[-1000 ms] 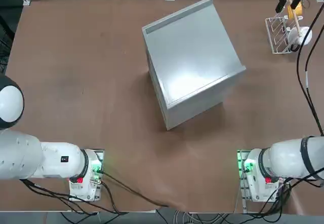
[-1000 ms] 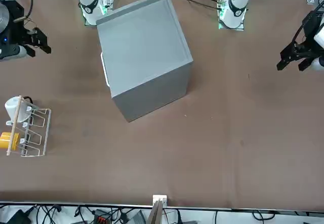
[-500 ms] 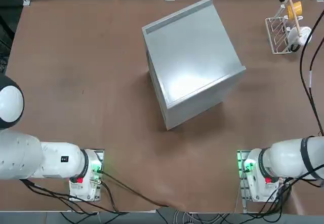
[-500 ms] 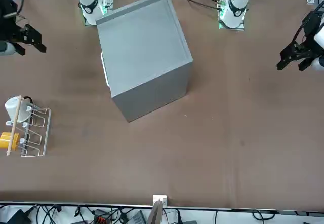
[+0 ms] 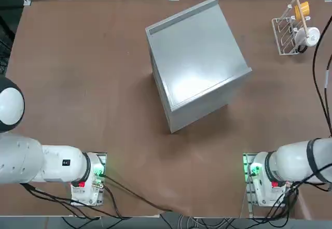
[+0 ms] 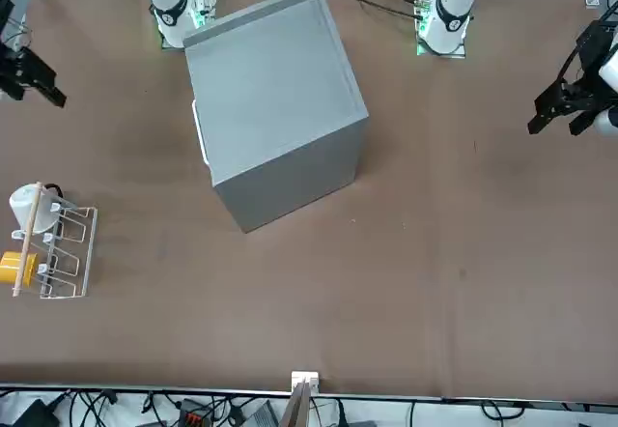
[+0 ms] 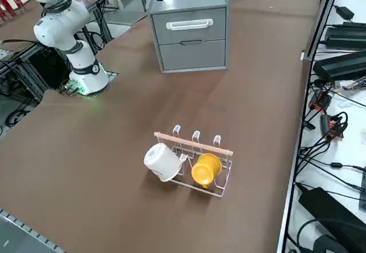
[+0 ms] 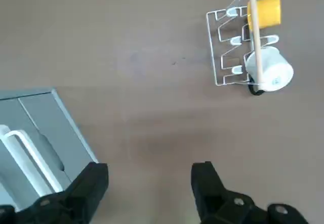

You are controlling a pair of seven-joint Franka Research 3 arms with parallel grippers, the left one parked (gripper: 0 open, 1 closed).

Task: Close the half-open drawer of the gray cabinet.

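The gray cabinet (image 5: 194,63) stands turned at an angle in the middle of the table (image 5: 78,84). It also shows in the front view (image 6: 275,99) and the wrist view (image 8: 35,143). From the right side, its face (image 7: 191,30) carries two gray fronts. The upper drawer (image 7: 189,32), with a white handle (image 7: 189,24), looks flush with the face. My right gripper (image 8: 149,181) hangs high over bare table between cabinet and rack, open, nothing between its fingers. In the front view it sits at the left edge (image 6: 37,87), well apart from the cabinet.
A white wire rack (image 5: 291,29) holding a white cup (image 7: 162,161) and a yellow cup (image 7: 206,169) stands near the table's far right corner, also seen in the front view (image 6: 53,253). Cables lie beyond the table edges.
My right gripper has drawn away from above the rack, leaving the top view and sliding toward the front view's left edge. The cabinet and rack have not moved.
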